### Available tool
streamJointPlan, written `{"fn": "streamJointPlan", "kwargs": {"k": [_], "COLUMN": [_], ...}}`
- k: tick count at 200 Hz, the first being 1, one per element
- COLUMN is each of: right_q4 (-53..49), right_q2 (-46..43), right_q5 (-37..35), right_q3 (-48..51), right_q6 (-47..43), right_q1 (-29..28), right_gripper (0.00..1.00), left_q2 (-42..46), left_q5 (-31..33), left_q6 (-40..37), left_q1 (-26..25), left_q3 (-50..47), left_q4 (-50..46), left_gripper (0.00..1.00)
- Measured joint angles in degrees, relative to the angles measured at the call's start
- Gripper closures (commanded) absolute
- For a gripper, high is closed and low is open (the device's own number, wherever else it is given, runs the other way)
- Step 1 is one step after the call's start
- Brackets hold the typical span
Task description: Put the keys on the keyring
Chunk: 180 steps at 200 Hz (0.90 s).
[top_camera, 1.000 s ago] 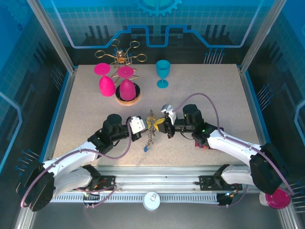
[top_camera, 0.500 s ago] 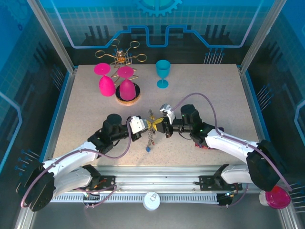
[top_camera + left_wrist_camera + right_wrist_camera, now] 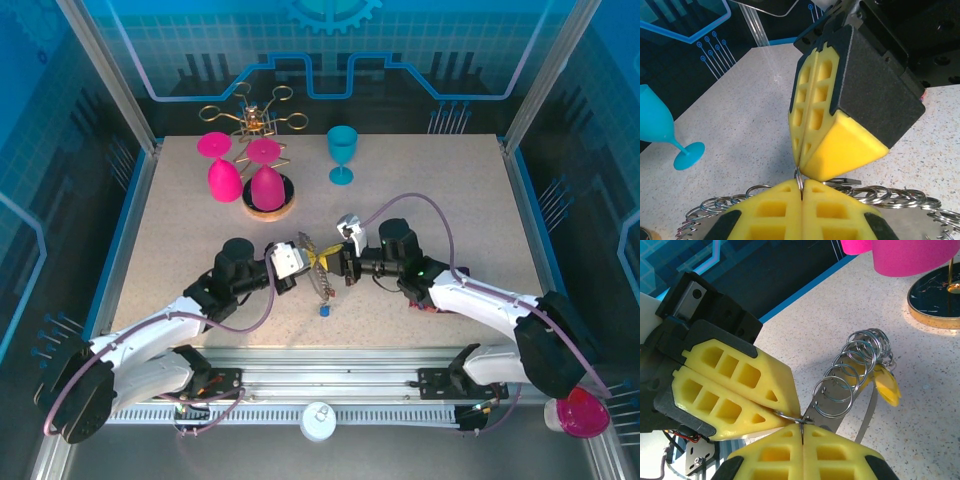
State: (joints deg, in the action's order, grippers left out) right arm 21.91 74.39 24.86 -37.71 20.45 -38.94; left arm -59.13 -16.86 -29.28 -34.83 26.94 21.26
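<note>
Over the middle of the table my left gripper [image 3: 311, 258] and right gripper [image 3: 326, 263] meet tip to tip. Both are shut on one small silvery split ring [image 3: 788, 415] of the keyring [image 3: 850, 405], a thin flat band strung with several metal rings. My left wrist view has the left gripper [image 3: 801, 192] pinching that ring edge-on, with the right gripper [image 3: 799, 167] clamped just above. The band hangs below the right gripper [image 3: 802, 432]. A yellow-tagged key [image 3: 888, 385] sits at its far end. A blue key [image 3: 324, 311] dangles lowest.
A gold wire rack [image 3: 255, 113] stands at the back left on a round base [image 3: 268, 207], with two pink goblets [image 3: 222, 172] upside down. A cyan goblet [image 3: 341, 152] stands upright behind the grippers. Open tabletop lies to the right and left.
Both grippers have barely moved, staying shut. The hanging band with the blue key has swung to the right.
</note>
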Motion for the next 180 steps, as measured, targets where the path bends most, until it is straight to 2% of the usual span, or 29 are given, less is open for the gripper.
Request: {"fn": "streamJointPlan", "kwargs": {"k": [180], "right_q4": [3.4], "right_q2": [0.0], "right_q5": [-1.4], "right_q3": [1.9], "right_q6": [2.6], "right_q1": [0.0], "right_gripper": [1.00], "left_q2": [-0.1], "left_q5": [0.8], "left_q6": [-1.1], "left_q1": [0.0], "left_q3": [0.0], "left_q4": [0.0], "left_gripper": [1.00]}}
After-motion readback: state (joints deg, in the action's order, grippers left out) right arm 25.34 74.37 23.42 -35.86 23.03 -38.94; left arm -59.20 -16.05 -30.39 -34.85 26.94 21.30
